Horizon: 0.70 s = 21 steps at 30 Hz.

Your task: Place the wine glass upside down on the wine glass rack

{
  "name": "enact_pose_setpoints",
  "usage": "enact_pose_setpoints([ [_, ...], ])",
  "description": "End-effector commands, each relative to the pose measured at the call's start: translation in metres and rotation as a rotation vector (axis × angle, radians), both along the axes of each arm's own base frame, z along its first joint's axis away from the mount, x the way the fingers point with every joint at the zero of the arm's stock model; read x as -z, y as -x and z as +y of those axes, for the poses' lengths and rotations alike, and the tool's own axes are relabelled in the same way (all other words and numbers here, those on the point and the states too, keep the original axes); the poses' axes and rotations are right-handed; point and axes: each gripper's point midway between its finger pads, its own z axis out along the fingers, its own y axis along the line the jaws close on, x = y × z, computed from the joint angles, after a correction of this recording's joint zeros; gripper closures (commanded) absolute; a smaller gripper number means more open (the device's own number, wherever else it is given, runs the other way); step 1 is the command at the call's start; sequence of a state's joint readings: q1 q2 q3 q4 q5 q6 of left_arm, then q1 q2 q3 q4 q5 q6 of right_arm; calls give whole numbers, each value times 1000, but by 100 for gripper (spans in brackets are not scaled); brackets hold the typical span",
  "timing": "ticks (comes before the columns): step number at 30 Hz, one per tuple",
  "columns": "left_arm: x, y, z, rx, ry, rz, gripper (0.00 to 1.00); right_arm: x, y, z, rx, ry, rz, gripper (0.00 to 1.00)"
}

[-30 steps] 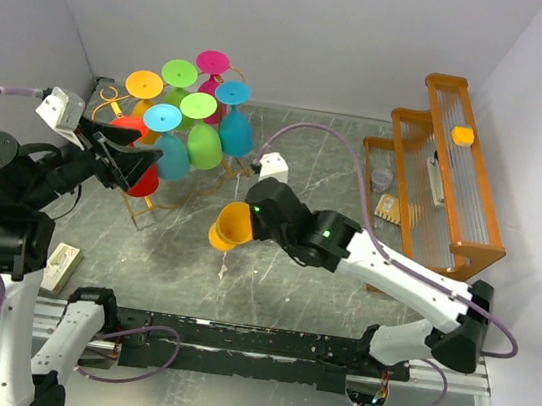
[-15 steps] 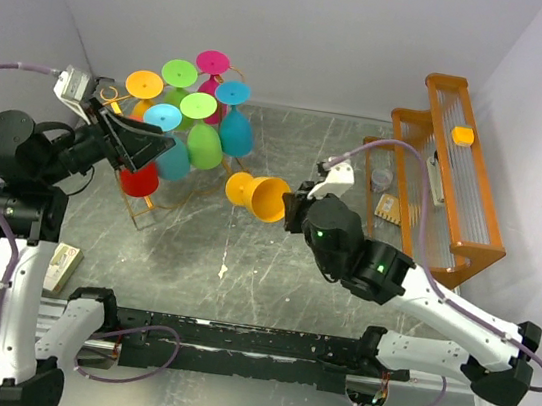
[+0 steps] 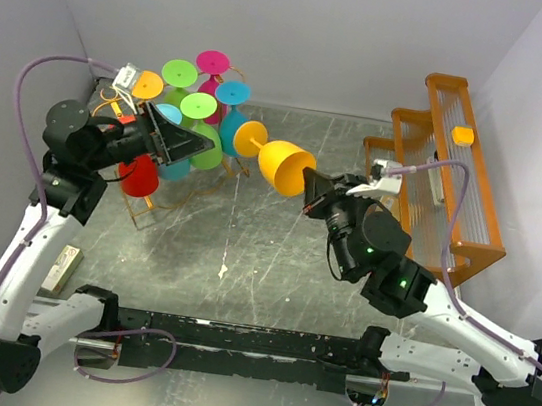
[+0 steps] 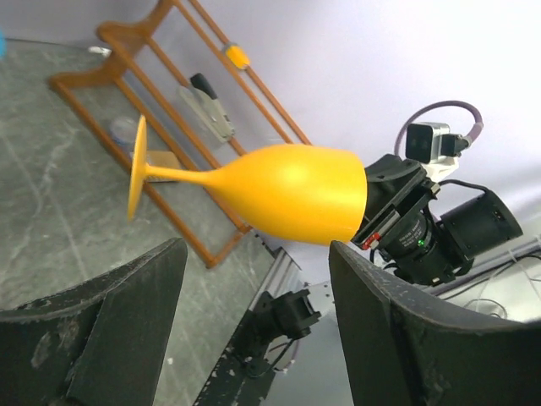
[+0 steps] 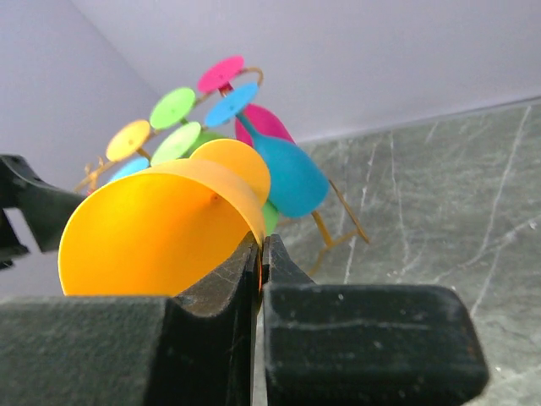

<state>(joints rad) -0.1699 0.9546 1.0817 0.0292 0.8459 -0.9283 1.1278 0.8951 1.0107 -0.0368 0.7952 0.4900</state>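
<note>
My right gripper (image 3: 312, 186) is shut on the rim of an orange wine glass (image 3: 285, 168). It holds the glass on its side above the table, foot pointing left toward the rack. The gold wire wine glass rack (image 3: 152, 209) stands at the back left and carries several coloured glasses (image 3: 199, 106) hanging upside down. My left gripper (image 3: 202, 143) is open and empty, in front of the rack, just left of the glass's foot. The left wrist view shows the glass (image 4: 287, 190) beyond my open fingers (image 4: 110, 330). The right wrist view shows the pinched rim (image 5: 260, 249) and the rack's wire (image 5: 338, 211).
A bulky orange-brown wooden slatted rack (image 3: 456, 179) stands at the right, with a small yellow-orange piece (image 3: 463, 135) on top and small items (image 3: 388, 207) at its foot. A small box (image 3: 62, 270) lies at the near left. Walls close in at left, back and right.
My right arm has lifted the orange glass, swung it back and right, and turned its foot toward the rack. My left arm has moved right, in front of the rack.
</note>
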Motion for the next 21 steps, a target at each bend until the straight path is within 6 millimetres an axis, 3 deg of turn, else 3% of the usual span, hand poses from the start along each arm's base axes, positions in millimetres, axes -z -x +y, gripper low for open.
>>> enact_pose_setpoints([
  [1, -21, 1, -16, -14, 90, -25, 21, -41, 1, -10, 27, -149, -91, 100],
  [15, -45, 4, -37, -98, 493, 242, 20, -85, 12, 12, -106, -299, -213, 100],
  [19, -51, -2, -44, -154, 536, 264, 20, -90, 14, 18, -138, -323, -223, 100],
  [21, -51, -7, -45, -175, 563, 277, 22, -81, 15, 26, -162, -302, -226, 100],
])
